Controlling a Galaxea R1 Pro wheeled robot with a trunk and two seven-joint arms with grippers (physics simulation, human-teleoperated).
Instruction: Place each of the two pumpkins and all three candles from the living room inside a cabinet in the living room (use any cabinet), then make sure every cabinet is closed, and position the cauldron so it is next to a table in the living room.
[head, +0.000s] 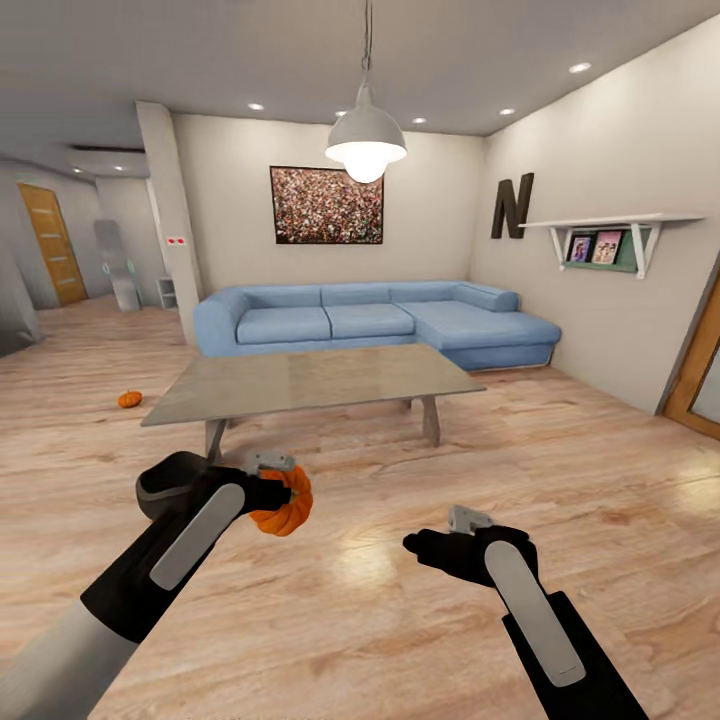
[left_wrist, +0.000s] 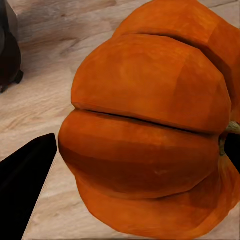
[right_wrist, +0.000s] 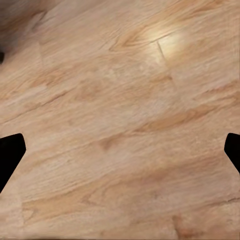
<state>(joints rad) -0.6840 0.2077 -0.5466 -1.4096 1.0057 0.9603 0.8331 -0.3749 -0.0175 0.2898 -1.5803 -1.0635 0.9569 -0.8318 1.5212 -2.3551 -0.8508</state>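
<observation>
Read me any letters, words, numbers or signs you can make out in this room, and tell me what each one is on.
"N": a large dark letter mounted on the right-hand wall, beside the white shelf.
The small red marks on the pillar: too small to read.
The framed pictures on that shelf: too small to read.
The wall art above the sofa: a speckled pattern, no text.
</observation>
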